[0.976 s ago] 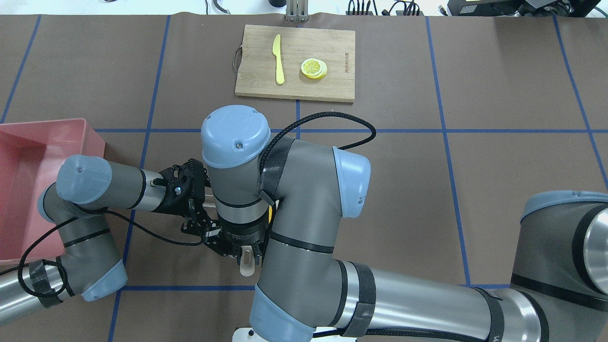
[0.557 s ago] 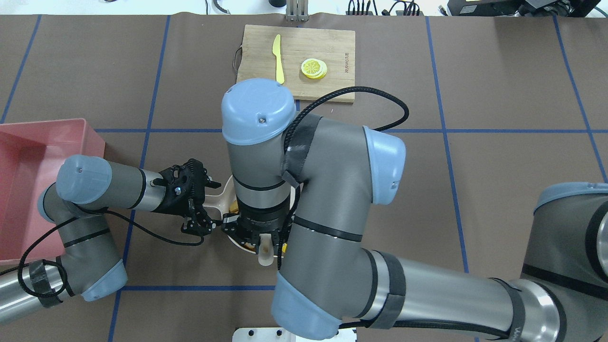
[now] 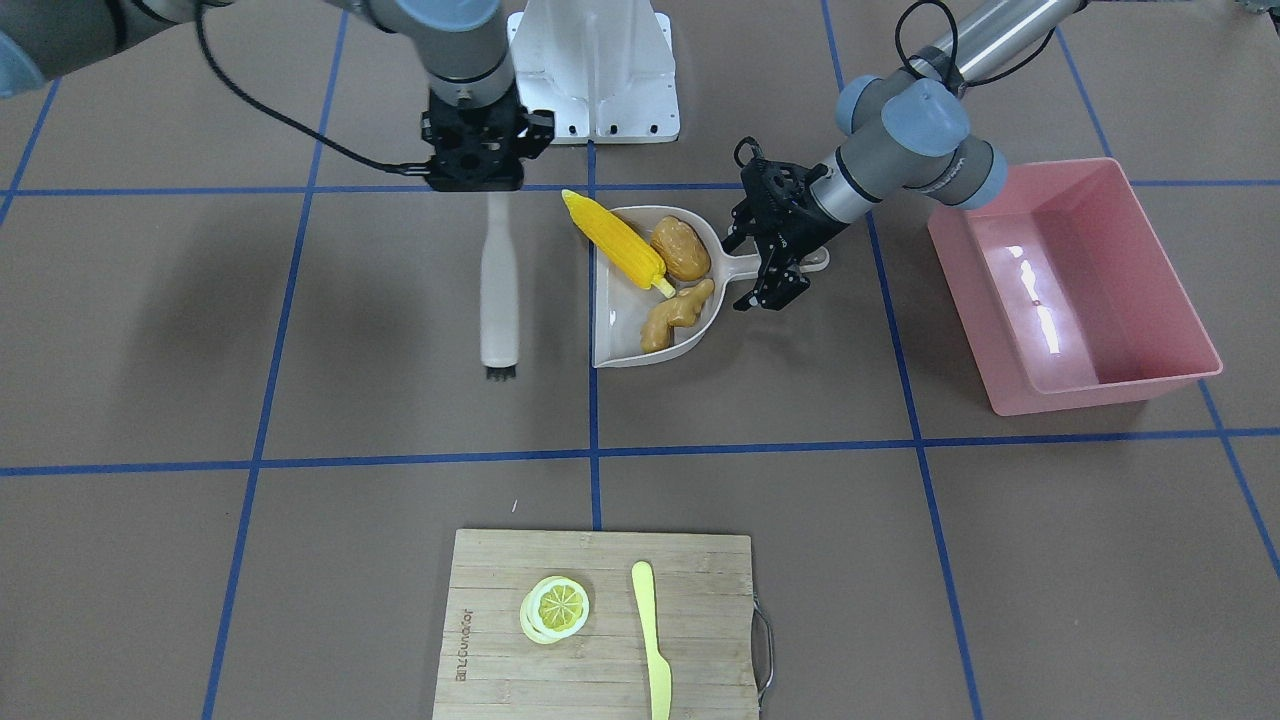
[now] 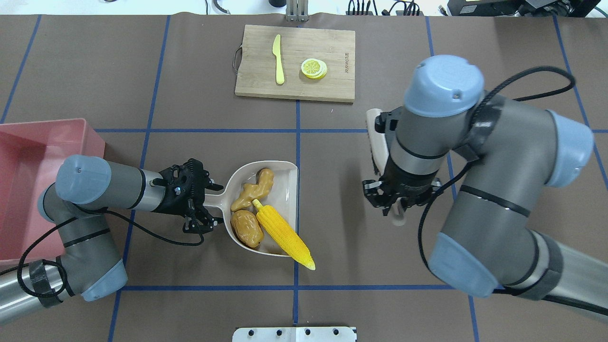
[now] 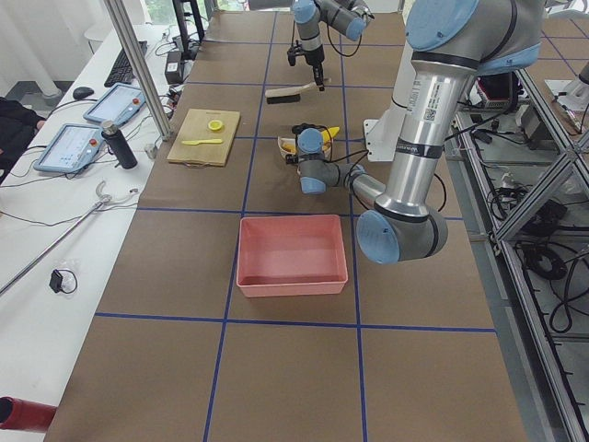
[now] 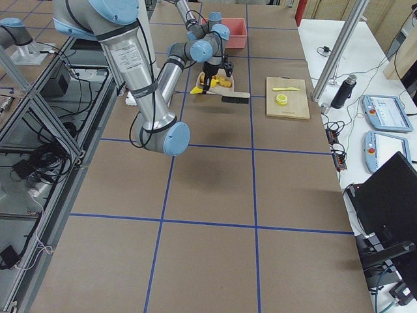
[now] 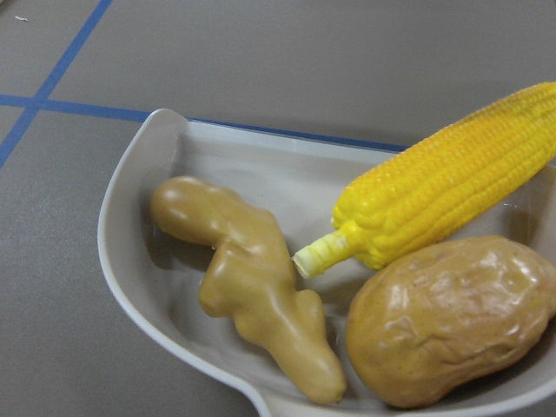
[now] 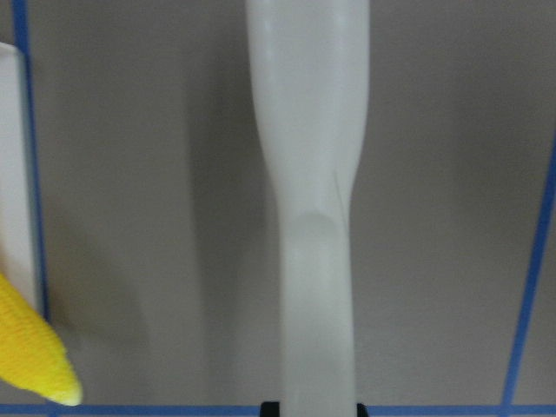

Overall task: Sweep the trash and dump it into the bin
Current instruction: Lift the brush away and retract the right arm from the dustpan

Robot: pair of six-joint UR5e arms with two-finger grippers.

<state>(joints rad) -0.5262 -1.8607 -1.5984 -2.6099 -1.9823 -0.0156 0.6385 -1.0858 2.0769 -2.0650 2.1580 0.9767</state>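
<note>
Overhead, the right arm (image 4: 475, 142) hid most of the brush (image 3: 498, 290), which the front view showed whole, its handle pinched in the right tool (image 3: 494, 188), well apart from the open edge of the dustpan (image 4: 285, 185). The brown tabletop (image 4: 351, 247) carried blue tape lines (image 4: 213, 130), a white desk (image 5: 46, 304) beside it. In the dustpan we saw the corn cob (image 4: 282, 232), potato (image 4: 247, 229) and ginger root (image 4: 251, 191), the left tool (image 4: 209, 205) closing on its handle, the pink bin (image 4: 28, 180) beyond.
</note>
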